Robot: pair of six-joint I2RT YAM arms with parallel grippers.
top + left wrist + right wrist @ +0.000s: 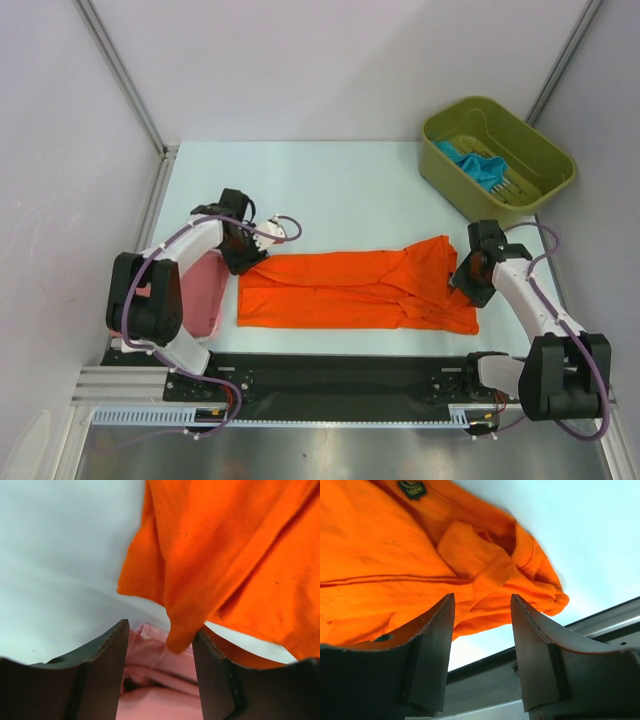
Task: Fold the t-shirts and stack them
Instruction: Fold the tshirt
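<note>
Left gripper (161, 630): jaws apart, about half open, clamped on nothing. A corner of the orange shirt (350, 290) hangs in the gap close to one finger (215, 675). It's loose, and I can't tell whether it touches. The pink shirt (205, 290) shows under the gap.

Right gripper (482, 600): jaws apart, a bit narrower, with nothing between them. The orange shirt's collar end lies bunched just past the tips. Can't tell contact there.

The orange shirt lies in a long strip across the near-middle of the worktop (330, 190), with one gripper at each end. Its right end is rumpled. The pink shirt lies folded at the near left, partly hidden by the left arm. The teal shirt (478, 165) sits in the green bin (560, 165) at the far right corner.
</note>
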